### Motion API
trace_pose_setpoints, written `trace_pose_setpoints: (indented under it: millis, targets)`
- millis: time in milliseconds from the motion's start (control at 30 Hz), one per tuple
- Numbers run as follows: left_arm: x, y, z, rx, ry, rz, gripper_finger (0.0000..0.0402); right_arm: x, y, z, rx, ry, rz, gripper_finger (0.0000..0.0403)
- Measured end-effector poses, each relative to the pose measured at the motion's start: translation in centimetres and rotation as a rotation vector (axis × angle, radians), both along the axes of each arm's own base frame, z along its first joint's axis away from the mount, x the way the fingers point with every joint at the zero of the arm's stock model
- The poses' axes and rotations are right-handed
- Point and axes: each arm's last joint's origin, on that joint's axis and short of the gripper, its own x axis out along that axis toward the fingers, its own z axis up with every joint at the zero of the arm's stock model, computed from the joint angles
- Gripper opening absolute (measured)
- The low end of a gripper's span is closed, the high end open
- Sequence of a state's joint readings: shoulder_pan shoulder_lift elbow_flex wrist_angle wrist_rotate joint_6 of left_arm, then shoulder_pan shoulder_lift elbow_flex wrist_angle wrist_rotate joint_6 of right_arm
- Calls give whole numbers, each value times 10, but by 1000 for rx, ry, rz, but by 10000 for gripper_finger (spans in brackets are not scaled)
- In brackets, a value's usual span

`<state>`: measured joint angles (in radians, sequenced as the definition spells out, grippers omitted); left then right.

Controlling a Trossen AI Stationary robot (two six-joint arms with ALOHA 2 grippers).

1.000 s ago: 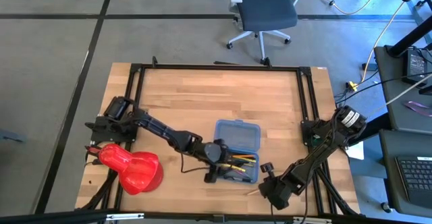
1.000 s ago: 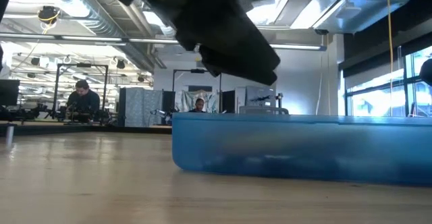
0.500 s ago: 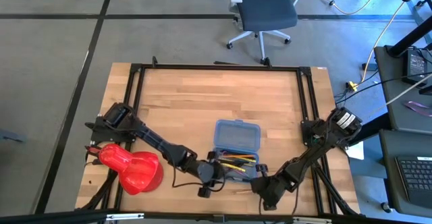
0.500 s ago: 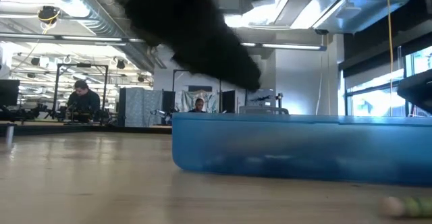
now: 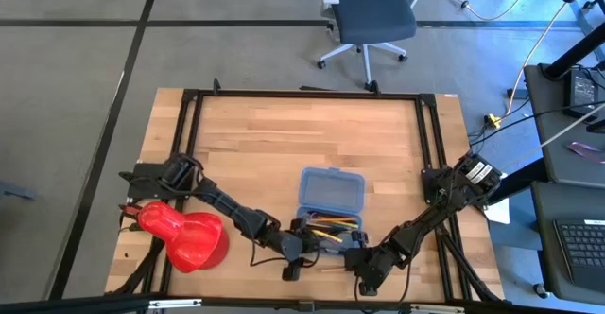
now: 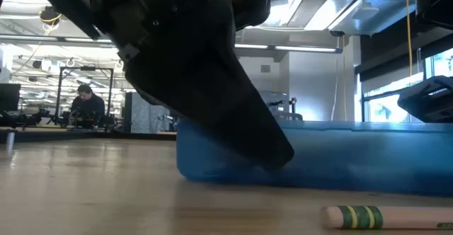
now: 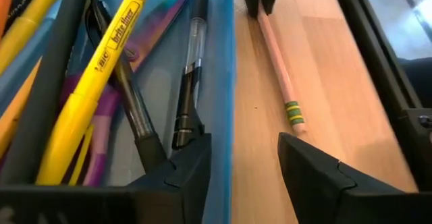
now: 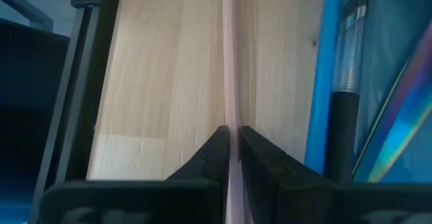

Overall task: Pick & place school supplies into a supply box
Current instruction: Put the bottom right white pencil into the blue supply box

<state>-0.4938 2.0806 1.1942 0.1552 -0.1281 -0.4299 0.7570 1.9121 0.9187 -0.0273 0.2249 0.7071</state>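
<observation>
Holding pens and a yellow highlighter (image 7: 101, 69), blue supply box (image 5: 331, 193), right claw (image 8: 233, 158) pinching wooden pencil (image 8: 231, 82), left claw (image 7: 243, 170) spread.

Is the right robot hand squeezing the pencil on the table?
Touching. The right wrist view shows the right gripper's jaws closed against both sides of the pencil.

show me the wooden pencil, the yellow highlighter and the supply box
wooden pencil (image 7: 278, 69): left wrist view, mid shaft.
yellow highlighter (image 7: 101, 69): left wrist view, printed barrel.
supply box (image 5: 331, 191): high view, far half.
</observation>
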Motion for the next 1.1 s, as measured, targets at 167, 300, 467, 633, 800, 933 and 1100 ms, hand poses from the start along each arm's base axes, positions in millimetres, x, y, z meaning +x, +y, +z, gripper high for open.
trace_pose_setpoints:
  millis: [167,300,467,633,800,933,1100]
  targets:
    - [-8,-10,9,3,-5,-27,172,1,0,0,4,-1,-5,37]
    - [-14,-13,21,45,-17,-58,173,1,-1,0,17,1,-24,37]
    - [-14,-8,27,108,-42,-34,169,2,-1,0,20,-3,-25,37]
    - [-17,-10,37,69,-39,-56,171,3,-2,0,17,-9,-30,37]
    - [-23,-22,52,-20,-86,-130,163,4,-3,0,17,-11,-34,37]
    - [-27,-32,54,-97,-80,-153,152,6,-4,0,19,-12,-40,37]
    - [-26,-33,33,-118,6,-112,139,7,-5,0,15,-15,-39,37]
